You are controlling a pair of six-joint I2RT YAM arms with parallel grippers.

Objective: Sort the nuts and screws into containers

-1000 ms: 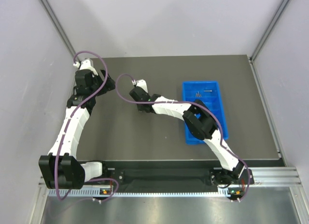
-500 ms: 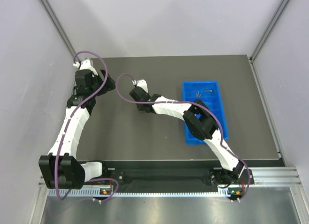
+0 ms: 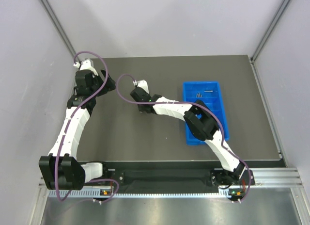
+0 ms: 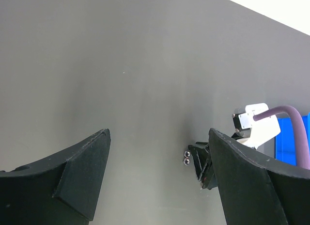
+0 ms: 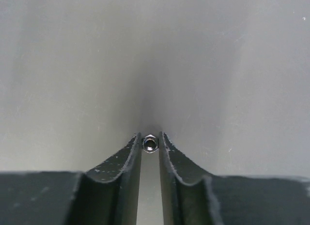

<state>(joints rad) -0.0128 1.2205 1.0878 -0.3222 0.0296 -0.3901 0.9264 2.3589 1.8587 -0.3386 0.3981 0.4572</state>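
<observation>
My right gripper (image 5: 149, 137) rests low on the dark table (image 3: 145, 137), its fingertips closed on the two sides of a small silvery hex nut (image 5: 149, 144). In the left wrist view two nuts (image 4: 186, 157) lie side by side at the tip of the right gripper (image 4: 203, 169). My left gripper (image 4: 159, 134) is open and empty, held above the table to the left of them. The blue divided tray (image 3: 213, 133) lies on the right side of the table, with a few thin screws (image 3: 199, 95) in its far compartments. In the top view the right gripper (image 3: 141, 111) sits left of centre.
Grey walls enclose the table on the left, back and right. The right arm (image 3: 193, 119) stretches over the tray's near-left part. A purple cable (image 3: 123, 79) loops above the right wrist. The left arm (image 3: 77, 118) runs along the table's left edge.
</observation>
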